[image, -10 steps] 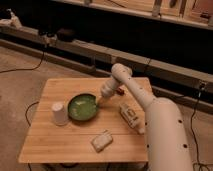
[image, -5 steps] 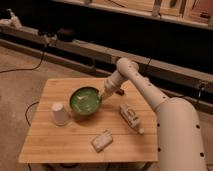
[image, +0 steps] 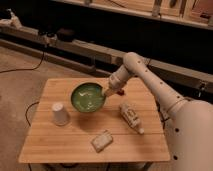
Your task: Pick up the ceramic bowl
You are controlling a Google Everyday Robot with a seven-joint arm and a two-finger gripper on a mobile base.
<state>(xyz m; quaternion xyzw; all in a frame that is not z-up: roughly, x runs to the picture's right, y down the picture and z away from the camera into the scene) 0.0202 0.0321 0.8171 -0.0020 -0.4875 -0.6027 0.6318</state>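
Observation:
The ceramic bowl (image: 86, 98) is round, glossy green with a darker rim. It is tilted with its inside facing the camera and is held a little above the wooden table (image: 55, 145), near the table's middle. My gripper (image: 107, 92) is at the bowl's right rim and is shut on it. The white arm reaches in from the right.
A small white cup (image: 60, 114) stands upside down to the left of the bowl. A pale bottle (image: 131, 117) lies on its side to the right. A flat tan packet (image: 102, 140) lies near the front edge. A low dark shelf with cables (image: 75, 47) runs behind the table.
The bowl has risen off the table and tipped up toward the camera. The arm has lifted and swung back with it.

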